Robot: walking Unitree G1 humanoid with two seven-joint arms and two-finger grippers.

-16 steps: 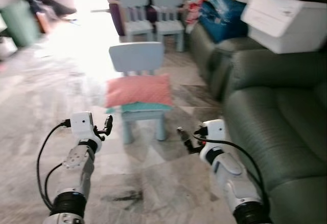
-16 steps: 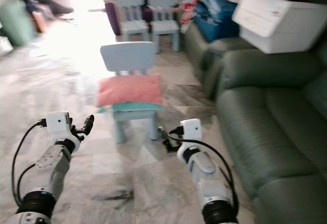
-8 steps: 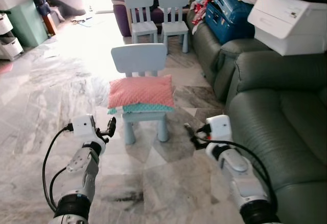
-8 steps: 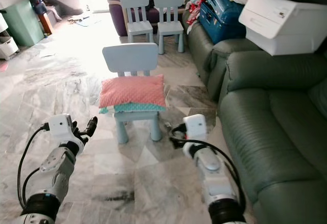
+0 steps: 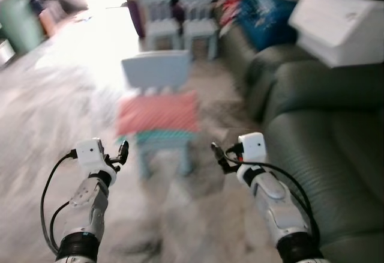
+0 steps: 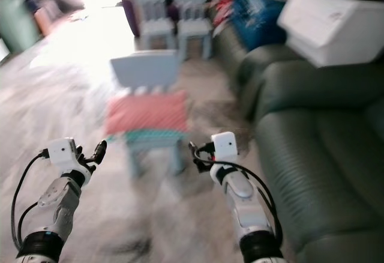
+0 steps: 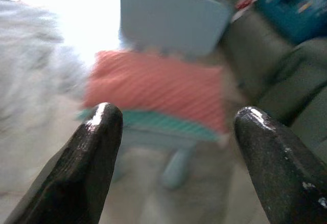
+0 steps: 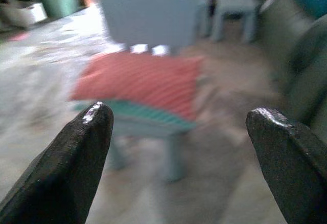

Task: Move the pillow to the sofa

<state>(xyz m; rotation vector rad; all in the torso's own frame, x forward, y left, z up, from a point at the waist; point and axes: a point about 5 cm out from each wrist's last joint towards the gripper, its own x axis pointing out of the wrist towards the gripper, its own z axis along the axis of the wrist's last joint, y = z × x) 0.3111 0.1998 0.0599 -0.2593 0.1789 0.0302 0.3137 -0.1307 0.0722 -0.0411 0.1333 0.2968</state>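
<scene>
From my head camera, blurred: I should close in squarely, as the pink pillow [image 5: 157, 112] lies across the small chair's seat [image 5: 163, 140], ahead between my left gripper [image 5: 122, 151] and right gripper [image 5: 217, 155]. Both wrist views show spread, empty fingers framing the pillow, well apart from it.

Pink pillow [image 5: 158, 113], green sofa [image 5: 324, 125]

I'm getting heavy motion blur in both eye views; the chair [image 5: 157, 74] and pillow [image 5: 158, 113] smear. Hard glare washes out the floor [image 5: 90, 47] at the far end. Wrist views are soft too, with glints on the fingertips [image 7: 104, 114].
</scene>
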